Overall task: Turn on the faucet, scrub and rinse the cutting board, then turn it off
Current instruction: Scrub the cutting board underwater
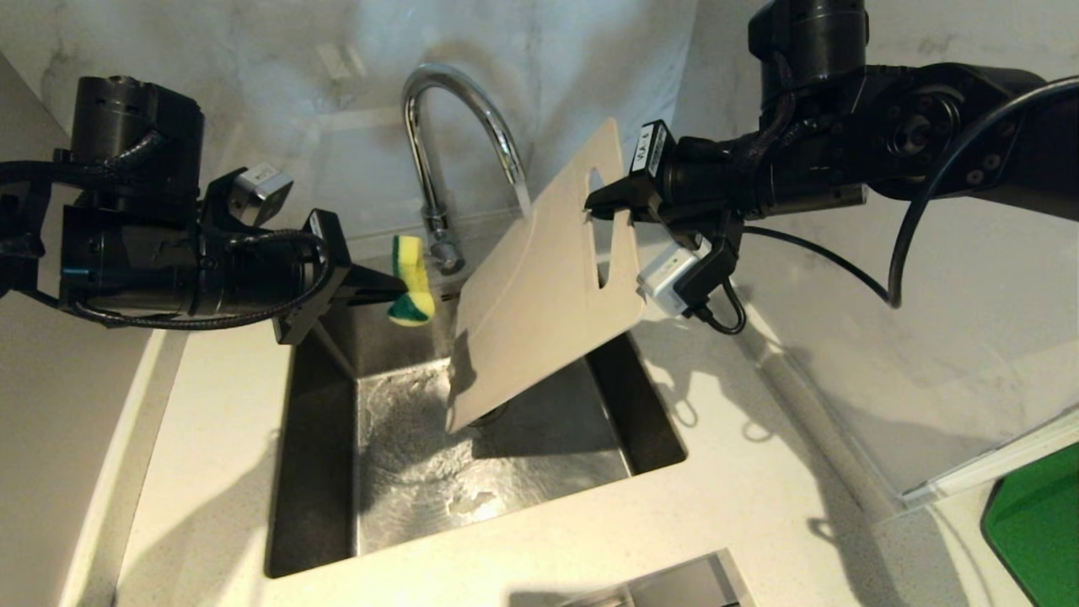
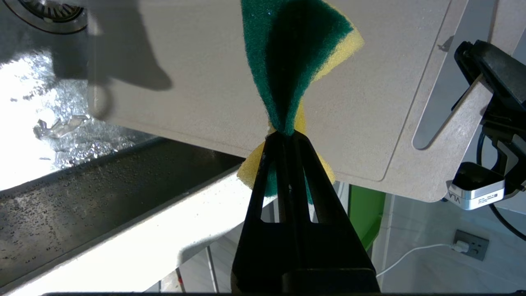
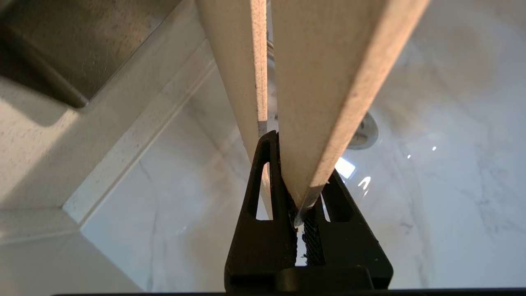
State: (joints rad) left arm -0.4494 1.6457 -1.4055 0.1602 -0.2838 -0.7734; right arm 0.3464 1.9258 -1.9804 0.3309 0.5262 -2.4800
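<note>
The cream cutting board (image 1: 539, 287) hangs tilted over the sink (image 1: 405, 472), its top edge just under the spout of the chrome faucet (image 1: 438, 152). My right gripper (image 1: 603, 206) is shut on the board's end beside the handle slot; in the right wrist view the board's (image 3: 328, 82) thin edge sits pinched in that gripper (image 3: 294, 176). My left gripper (image 1: 396, 291) is shut on a yellow-green sponge (image 1: 410, 282), a short gap left of the board. From the left wrist the squeezed sponge (image 2: 296, 61) sticks out of the gripper (image 2: 283, 137) in front of the board's face (image 2: 185, 82).
The sink floor is wet, with the drain (image 2: 45, 12) below the board's low corner. White countertop (image 1: 211, 405) surrounds the basin. A clear panel (image 1: 927, 379) stands at the right, with a green object (image 1: 1033, 523) behind it. The marble wall is close behind the faucet.
</note>
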